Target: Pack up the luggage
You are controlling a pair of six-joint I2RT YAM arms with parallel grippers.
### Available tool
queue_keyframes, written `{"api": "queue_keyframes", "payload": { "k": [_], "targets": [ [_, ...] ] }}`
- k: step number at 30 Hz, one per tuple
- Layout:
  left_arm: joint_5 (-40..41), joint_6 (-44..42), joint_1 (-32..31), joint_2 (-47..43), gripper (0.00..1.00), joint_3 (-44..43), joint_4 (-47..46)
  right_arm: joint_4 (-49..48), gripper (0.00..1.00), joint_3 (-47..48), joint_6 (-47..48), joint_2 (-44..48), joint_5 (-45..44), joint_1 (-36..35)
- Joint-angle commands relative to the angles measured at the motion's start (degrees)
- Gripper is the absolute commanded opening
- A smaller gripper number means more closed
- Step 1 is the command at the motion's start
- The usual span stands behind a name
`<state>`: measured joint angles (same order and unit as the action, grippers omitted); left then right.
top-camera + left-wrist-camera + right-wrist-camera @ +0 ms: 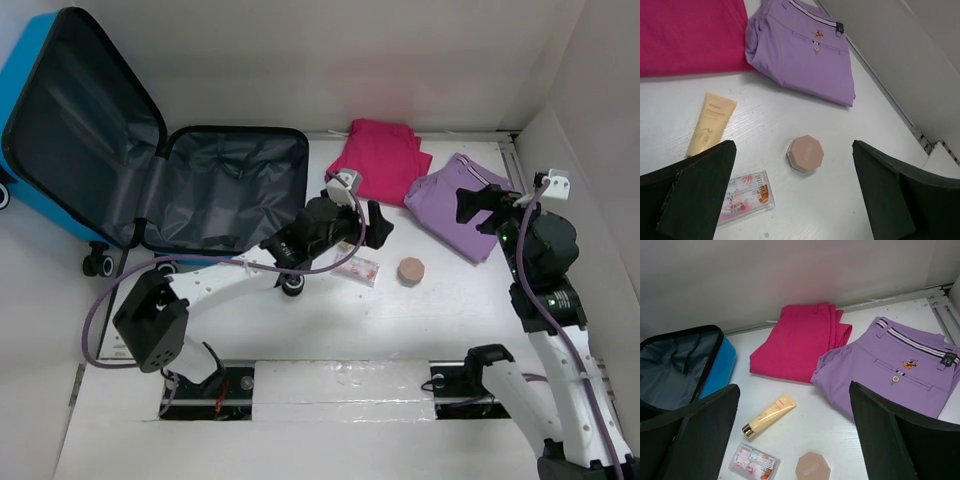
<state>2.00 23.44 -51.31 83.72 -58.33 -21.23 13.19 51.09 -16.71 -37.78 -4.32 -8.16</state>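
Observation:
The blue luggage lies open at the left, its dark grey lining bare and its lid propped up at the left; its blue shell also shows in the right wrist view. My left gripper is open and empty, hovering above a pink octagonal compact and a clear card case. A cream tube lies beyond them. My right gripper is open and empty above the right part of the folded purple shorts. A folded pink garment lies at the back.
White walls close the back and the right side, with a metal rail along the right edge. The luggage's black wheels stand at its near left corner. The left arm's cable loops over the table's left.

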Motion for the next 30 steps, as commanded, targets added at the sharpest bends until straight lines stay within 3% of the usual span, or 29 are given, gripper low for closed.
{"api": "queue_keyframes", "payload": {
  "k": [1, 5, 8, 10, 11, 12, 13, 14, 16, 19, 20, 23, 30],
  "targets": [
    [-4.27, 1.60, -0.72, 1.61, 0.96, -2.76, -3.02, -0.53, 0.97, 2.70, 0.27, 0.16, -0.86, 0.25],
    [-6.22, 1.61, -3.53, 6.26, 0.88, -4.93, -4.79, -0.53, 0.92, 4.63, 0.27, 0.16, -1.40, 0.25],
    [-6.22, 1.61, -6.16, 11.87, 0.75, -8.63, -2.77, 0.07, 0.75, 5.94, 0.27, 0.16, -1.40, 0.25],
    [-5.52, 2.13, -6.70, 14.53, 0.71, -11.89, -1.36, 0.08, 0.44, 6.47, 0.27, 0.16, -0.87, 0.25],
    [-4.73, 3.27, -7.39, 17.06, 0.69, -14.16, 0.04, 0.78, 0.24, 7.00, 0.27, 0.16, -0.87, 0.25],
    [-4.72, 3.80, -7.40, 18.31, 0.68, -15.23, 0.57, 0.78, 0.24, 7.01, 0.27, 0.16, -0.87, 0.25],
    [-3.77, 4.41, -7.40, 19.45, 0.68, -16.28, 1.19, 0.78, 0.09, 7.53, 0.27, 0.16, -0.87, 0.25],
    [-2.19, 5.03, -7.40, 20.68, 0.68, -17.60, 2.07, 1.48, 0.04, 7.53, 0.27, 0.16, -0.87, 0.25],
    [0.01, 6.96, -7.93, 24.81, 0.68, -21.98, 6.18, 2.10, 0.06, 8.06, 0.80, 0.16, -1.48, 0.25],
    [5.19, 7.50, -9.07, 29.99, 0.70, -27.87, 10.14, 2.10, 0.26, 8.06, 0.80, 0.16, -1.48, 0.25],
    [6.51, 8.11, -9.77, 31.23, 0.70, -29.11, 12.16, 2.10, 0.36, 8.06, 0.80, 0.16, -1.48, 0.25],
    [8.63, 9.78, -9.77, 35.97, 0.71, -33.76, 13.41, 2.10, 0.49, 8.06, 0.80, -0.36, -0.34, 0.25],
    [10.56, 15.66, -9.77, 45.82, 0.71, -46.50, 17.62, 1.57, 0.53, 6.31, 0.80, -0.36, 2.47, 0.25]
  ]
}}
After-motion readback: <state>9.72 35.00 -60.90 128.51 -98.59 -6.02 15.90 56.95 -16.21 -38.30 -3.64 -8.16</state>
